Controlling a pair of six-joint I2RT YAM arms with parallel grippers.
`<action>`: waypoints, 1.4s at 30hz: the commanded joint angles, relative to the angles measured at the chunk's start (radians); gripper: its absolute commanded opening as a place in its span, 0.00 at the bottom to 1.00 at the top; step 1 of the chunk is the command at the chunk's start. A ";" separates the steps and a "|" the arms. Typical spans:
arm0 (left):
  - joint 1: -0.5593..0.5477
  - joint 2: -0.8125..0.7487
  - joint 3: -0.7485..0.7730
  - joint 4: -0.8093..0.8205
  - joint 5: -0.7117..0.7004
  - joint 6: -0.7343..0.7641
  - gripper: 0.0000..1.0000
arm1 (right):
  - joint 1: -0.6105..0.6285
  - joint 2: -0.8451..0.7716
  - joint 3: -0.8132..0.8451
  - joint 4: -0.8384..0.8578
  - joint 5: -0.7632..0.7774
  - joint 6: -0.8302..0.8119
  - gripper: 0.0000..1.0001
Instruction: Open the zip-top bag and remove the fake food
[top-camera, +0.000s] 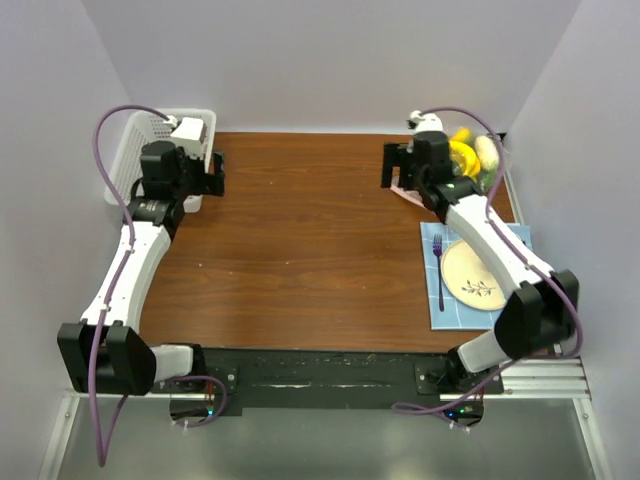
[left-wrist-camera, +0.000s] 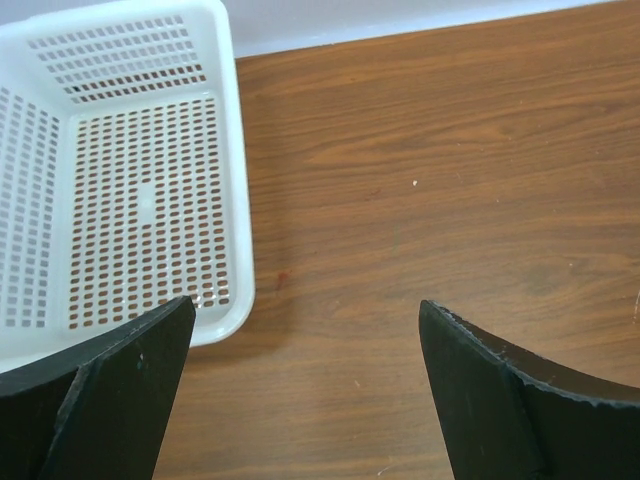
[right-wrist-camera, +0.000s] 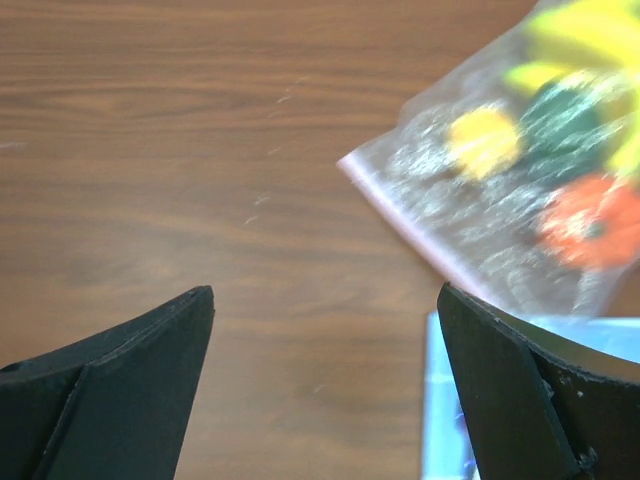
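Observation:
The zip-top bag (right-wrist-camera: 470, 200) lies at the far right of the table, its pink zip edge (right-wrist-camera: 400, 218) facing left. Inside it is the fake food: a yellow banana (right-wrist-camera: 590, 30), a small yellow piece (right-wrist-camera: 483, 140), a green round one (right-wrist-camera: 560, 115) and an orange piece (right-wrist-camera: 590, 220). In the top view the bag (top-camera: 470, 155) is partly hidden behind my right arm. My right gripper (right-wrist-camera: 325, 290) is open and empty above bare wood, just left of the bag; it also shows in the top view (top-camera: 393, 165). My left gripper (left-wrist-camera: 305, 305) is open and empty beside the basket, also seen from above (top-camera: 215, 172).
A white perforated basket (left-wrist-camera: 235, 200) stands empty at the far left corner (top-camera: 130, 150). A blue mat (top-camera: 520, 240) with a beige plate (top-camera: 475, 275) and a purple fork (top-camera: 440, 270) lies at the near right. The mat's corner (right-wrist-camera: 440, 400) shows under my right finger.

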 joint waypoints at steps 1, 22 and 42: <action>-0.053 0.075 0.043 0.070 -0.053 0.011 1.00 | 0.211 0.231 0.126 0.110 0.787 -0.455 0.99; -0.079 0.296 0.161 0.159 -0.142 0.057 1.00 | 0.162 0.509 0.007 0.209 0.911 -0.420 0.95; -0.079 0.421 0.241 0.225 -0.258 0.073 1.00 | 0.038 0.641 0.065 0.083 0.784 -0.271 0.80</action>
